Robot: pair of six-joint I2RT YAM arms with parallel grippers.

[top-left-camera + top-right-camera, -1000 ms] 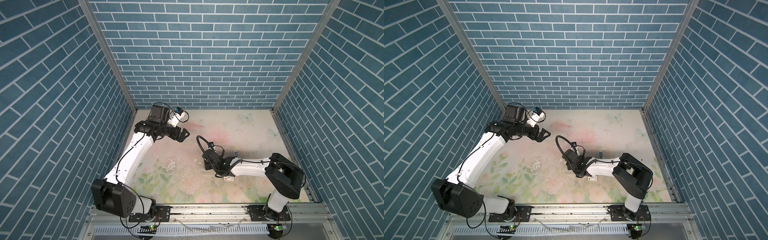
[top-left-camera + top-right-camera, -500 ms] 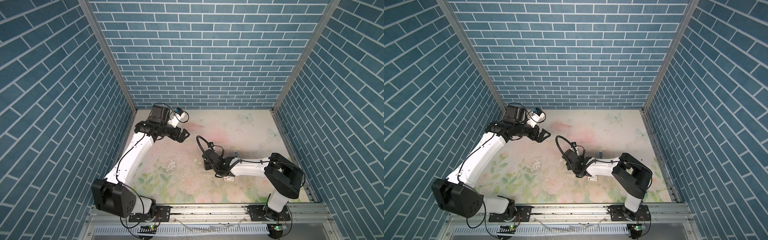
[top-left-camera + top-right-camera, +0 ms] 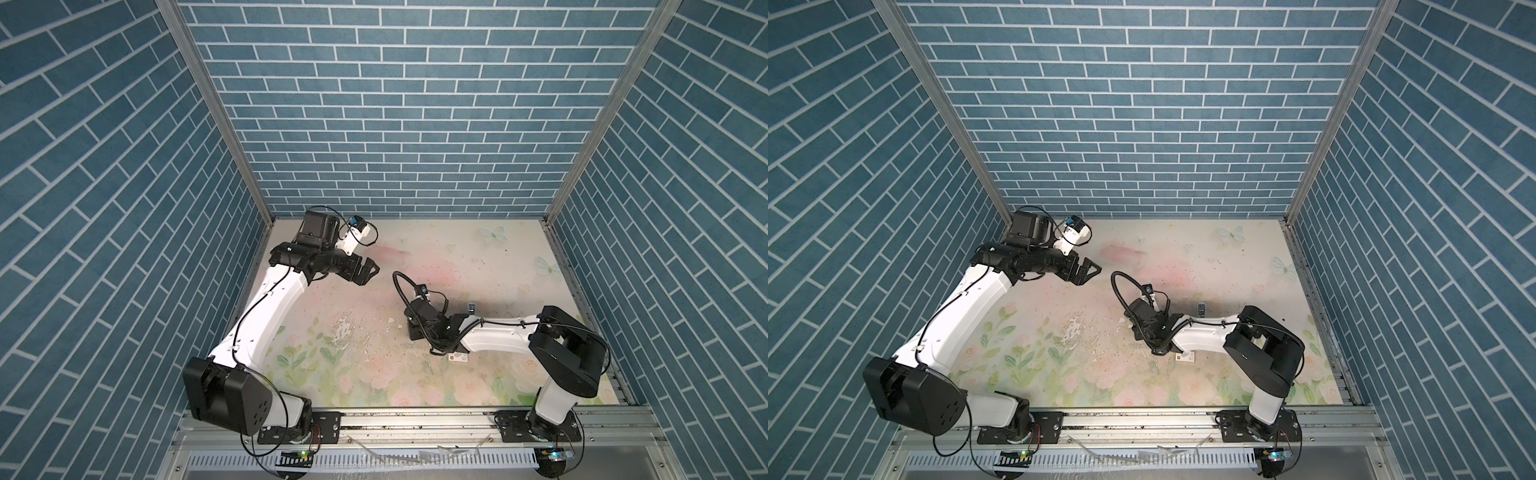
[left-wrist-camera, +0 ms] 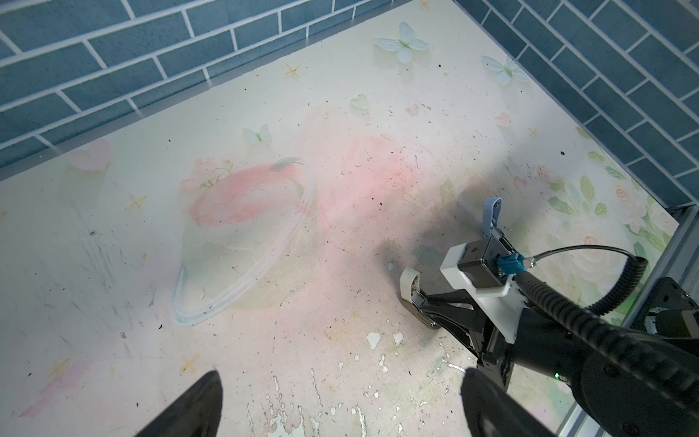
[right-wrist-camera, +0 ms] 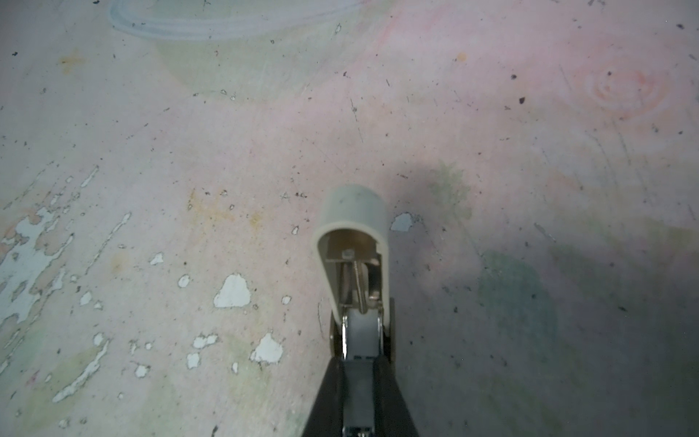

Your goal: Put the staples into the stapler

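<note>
The right end effector [image 5: 361,359] is clamped narrow on the cream stapler [image 5: 353,227], which juts past its fingertips near the middle of the table [image 3: 332,374]. The left end effector [image 3: 369,273] hangs wide open, well apart.

White-shelled left arm [image 3: 270,316] and right arm [image 3: 494,338], boxy black joints [image 3: 226,390], black tapered fingers [image 4: 189,410], ribbed black cable [image 4: 559,306], white camera bracket [image 4: 476,282], blue plug [image 4: 510,262], black base plates [image 3: 299,432] at six o'clock

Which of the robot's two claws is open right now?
The left gripper, near the back-left corner: its jaws are spread wide with nothing between them. The right gripper is shut on a cream stapler.
</note>
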